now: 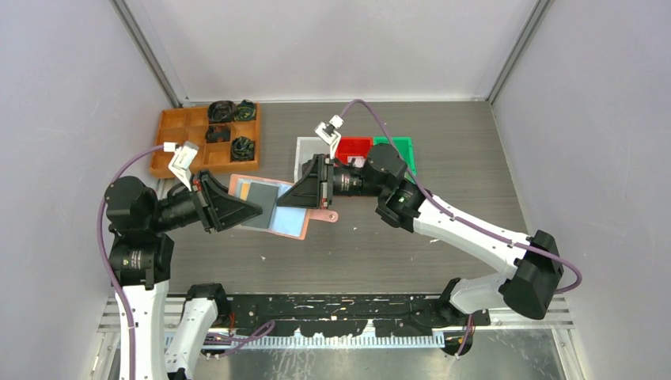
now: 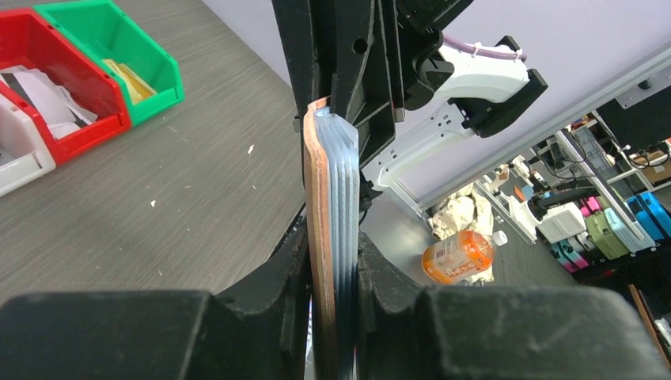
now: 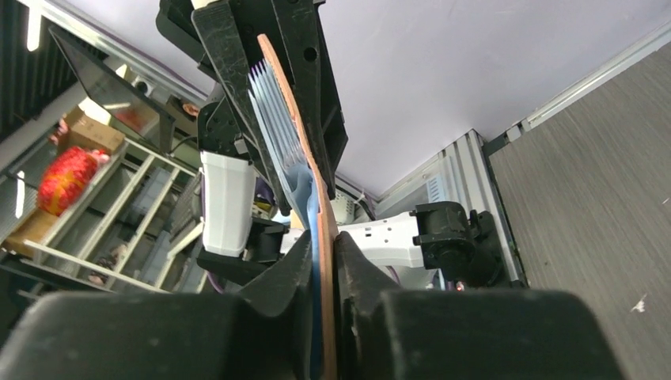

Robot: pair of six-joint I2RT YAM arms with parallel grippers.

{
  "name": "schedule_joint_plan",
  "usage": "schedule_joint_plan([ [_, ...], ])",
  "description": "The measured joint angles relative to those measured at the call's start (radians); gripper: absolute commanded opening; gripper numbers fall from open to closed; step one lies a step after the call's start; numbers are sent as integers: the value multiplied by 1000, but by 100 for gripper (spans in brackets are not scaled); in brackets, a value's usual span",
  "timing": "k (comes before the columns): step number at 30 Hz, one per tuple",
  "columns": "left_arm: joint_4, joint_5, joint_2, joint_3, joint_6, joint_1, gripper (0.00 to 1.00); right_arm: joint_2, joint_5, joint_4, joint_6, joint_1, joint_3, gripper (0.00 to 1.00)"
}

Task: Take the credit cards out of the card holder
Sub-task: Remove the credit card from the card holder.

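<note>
Card holder [image 1: 285, 223], salmon backing, blue layered pockets: held edge-on above mid-table [image 1: 459, 158]. Left gripper [image 1: 258, 210] clamped on its left end; right gripper [image 1: 281, 202] clamped on its right end.

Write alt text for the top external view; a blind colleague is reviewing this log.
The left gripper and right gripper both clamp a pink card holder with blue pockets over a grey table. An orange compartment tray, a red bin and a green bin sit behind.
</note>
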Motion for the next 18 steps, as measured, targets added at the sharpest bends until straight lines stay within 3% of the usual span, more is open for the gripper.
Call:
schedule_joint_plan([
  [4, -18, -11, -1, 1, 24, 0, 40, 0, 24, -18, -4, 1, -2, 1],
  [7, -34, -22, -4, 1, 46, 0, 48, -3, 56, -40, -13, 2, -8, 1],
  [12, -53, -26, -9, 1, 59, 0, 49, -23, 108, -71, -24, 2, -38, 1],
  [18, -56, -25, -9, 1, 71, 0, 44, -40, 132, -84, -28, 2, -50, 1],
])
